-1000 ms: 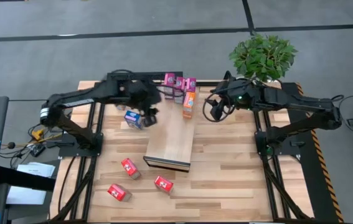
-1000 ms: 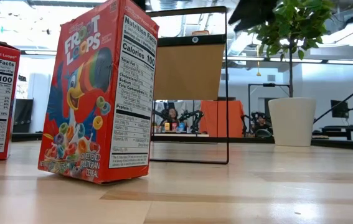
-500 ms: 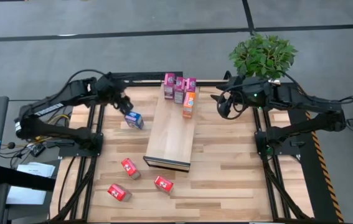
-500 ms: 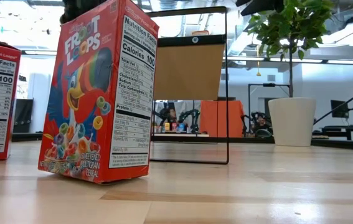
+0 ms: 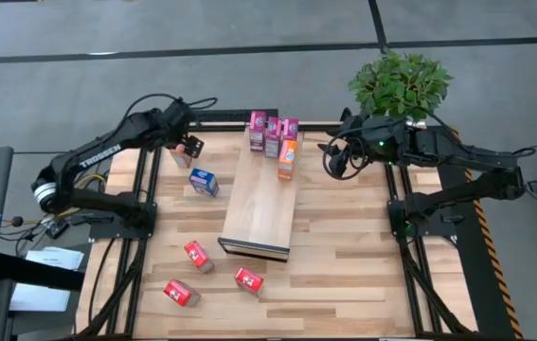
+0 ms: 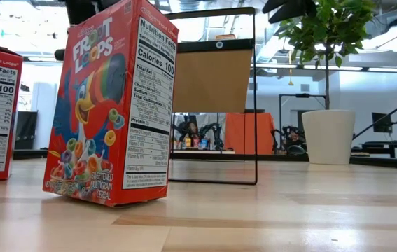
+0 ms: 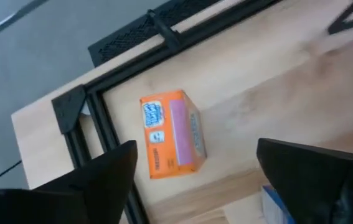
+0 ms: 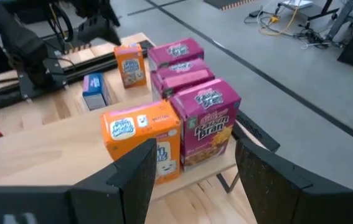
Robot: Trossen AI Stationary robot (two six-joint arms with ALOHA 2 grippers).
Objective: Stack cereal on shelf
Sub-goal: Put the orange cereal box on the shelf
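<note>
While the slatted pale wooden tabletop (image 5: 344, 275) fills the middle of the high view, the long pale wooden block that serves as the shelf (image 5: 263, 204) lies at its centre, long axis running from 12 to 6 o'clock.

At the shelf's 12 o'clock end stand four small cardboard cereal boxes: three magenta-purple boxes (image 5: 271, 127) in a cluster and one upright orange box (image 5: 287, 158) just beside them toward 6 o'clock.

Off the shelf, at its 9 o'clock side, a small blue box (image 5: 203, 182) lies on the tabletop. Three small red boxes (image 5: 199, 255) are scattered toward 7 o'clock. One more small orange box with a pink side panel (image 7: 171, 133) stands upright at about 10 o'clock, near the table's black frame.

Over that box hangs the left gripper (image 5: 186, 145), fingers spread wide with nothing between them. In the left wrist view the box sits between and just ahead of the two fingertips, and its long axis seems to point straight up, so I judge a straight descent would bring the fingers onto its long sides. The left arm is plainly the nearer one.

At the shelf's 2 o'clock, the right gripper (image 5: 336, 156) waits beside the stacked boxes, likewise parted and empty, with a green potted plant (image 5: 401, 87) behind it.
</note>
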